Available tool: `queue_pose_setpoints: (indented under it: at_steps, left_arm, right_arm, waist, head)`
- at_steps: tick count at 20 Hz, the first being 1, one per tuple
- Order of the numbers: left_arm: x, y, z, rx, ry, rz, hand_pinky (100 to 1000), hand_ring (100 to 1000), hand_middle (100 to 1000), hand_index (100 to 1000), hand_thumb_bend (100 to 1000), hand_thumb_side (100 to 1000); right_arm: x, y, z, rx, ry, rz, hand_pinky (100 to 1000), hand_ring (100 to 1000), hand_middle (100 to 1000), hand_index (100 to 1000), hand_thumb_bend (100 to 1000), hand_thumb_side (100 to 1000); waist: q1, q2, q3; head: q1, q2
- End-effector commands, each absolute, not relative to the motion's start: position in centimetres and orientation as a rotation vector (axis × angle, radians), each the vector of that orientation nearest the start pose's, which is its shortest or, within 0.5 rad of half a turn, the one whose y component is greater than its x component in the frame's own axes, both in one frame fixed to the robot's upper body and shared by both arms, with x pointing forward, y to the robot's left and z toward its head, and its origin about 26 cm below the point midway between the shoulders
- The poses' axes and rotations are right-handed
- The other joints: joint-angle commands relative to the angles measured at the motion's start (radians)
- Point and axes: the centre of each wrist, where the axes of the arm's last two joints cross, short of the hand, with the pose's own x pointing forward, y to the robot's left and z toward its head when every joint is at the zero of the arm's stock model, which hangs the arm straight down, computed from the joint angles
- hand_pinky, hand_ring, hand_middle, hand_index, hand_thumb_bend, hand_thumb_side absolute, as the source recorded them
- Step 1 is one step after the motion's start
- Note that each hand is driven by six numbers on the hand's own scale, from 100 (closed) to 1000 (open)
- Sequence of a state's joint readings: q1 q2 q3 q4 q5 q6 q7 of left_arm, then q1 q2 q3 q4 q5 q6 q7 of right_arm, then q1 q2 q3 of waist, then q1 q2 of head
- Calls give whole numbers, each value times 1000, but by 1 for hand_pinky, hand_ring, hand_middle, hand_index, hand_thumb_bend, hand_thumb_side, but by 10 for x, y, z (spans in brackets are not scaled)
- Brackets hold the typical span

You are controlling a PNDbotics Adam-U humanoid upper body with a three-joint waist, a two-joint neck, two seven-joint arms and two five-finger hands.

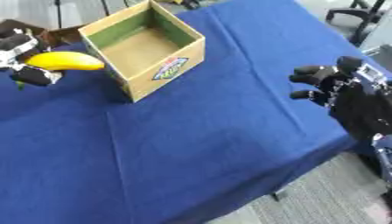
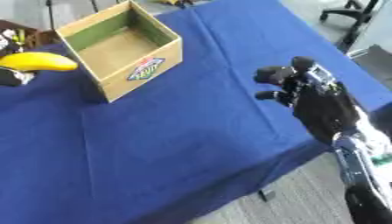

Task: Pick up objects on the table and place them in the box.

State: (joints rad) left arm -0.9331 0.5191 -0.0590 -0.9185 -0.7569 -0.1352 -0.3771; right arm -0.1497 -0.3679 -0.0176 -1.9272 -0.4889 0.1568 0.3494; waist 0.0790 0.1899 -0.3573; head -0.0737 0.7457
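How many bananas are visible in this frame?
1. The banana is held in the left hand, just left of the box. The box looks empty inside.

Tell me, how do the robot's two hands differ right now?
The left hand is curled round a yellow banana just left of the box; the right hand holds nothing. The left hand shows at the table's left edge, the right hand over its right edge, far from the box. The right hand's fingers are mostly stretched out. Both are mostly black.
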Motion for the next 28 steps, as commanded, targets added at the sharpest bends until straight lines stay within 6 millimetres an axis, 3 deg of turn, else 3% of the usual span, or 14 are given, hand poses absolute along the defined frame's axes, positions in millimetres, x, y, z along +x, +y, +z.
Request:
queue_pose_setpoints:
  at_steps: [1,10,17,18,19,21,24,27,28]
  left_arm:
    - [472,325,246,916,-1510,-1258,320,337,346,472,203,181]
    - [476,290,266,1034,-1607,-1317,370,357,368,492,255,130]
    - [479,280,261,1125,-1649,-1328,400,377,386,510,266,144]
    - [479,278,258,1125,-1653,-1338,581,555,552,676,472,394]
    - [479,273,254,1124,-1661,-1359,649,656,654,758,671,609]
    - [478,268,247,1135,-1669,-1414,711,745,748,819,821,755]
    - [477,269,242,1175,-1686,-1432,739,773,775,838,824,807]
    - [475,279,242,1217,-1710,-1339,736,770,770,832,599,817]
    - [475,285,241,1225,-1713,-1291,732,765,764,828,568,814]
  right_arm:
    - [292,-294,157,475,-1869,443,753,863,762,600,100,782]
    - [295,-289,163,496,-1875,470,752,862,762,600,100,782]
    - [297,-283,167,518,-1887,485,753,863,762,599,100,783]
    - [297,-283,166,517,-1888,484,753,863,763,598,100,783]
    - [296,-283,166,516,-1892,482,754,863,763,598,100,783]
    - [296,-283,165,513,-1893,480,754,863,763,598,100,783]
    - [296,-283,163,509,-1887,475,753,863,763,598,100,783]
    - [295,-284,161,506,-1881,469,753,863,762,598,100,776]
    - [295,-284,160,505,-1879,467,753,863,762,598,100,782]
  waist:
    - [-1,-18,-5]
    - [20,-4,-53]
    - [22,17,-96]
    - [20,22,-101]
    - [18,28,-107]
    - [15,34,-108]
    - [11,32,-96]
    - [6,25,-77]
    - [3,21,-70]
  head:
    - [1,-11]
    - [22,-42]
    - [39,-67]
    - [41,-65]
    - [44,-65]
    - [48,-63]
    - [47,-59]
    - [42,-56]
    - [38,-54]
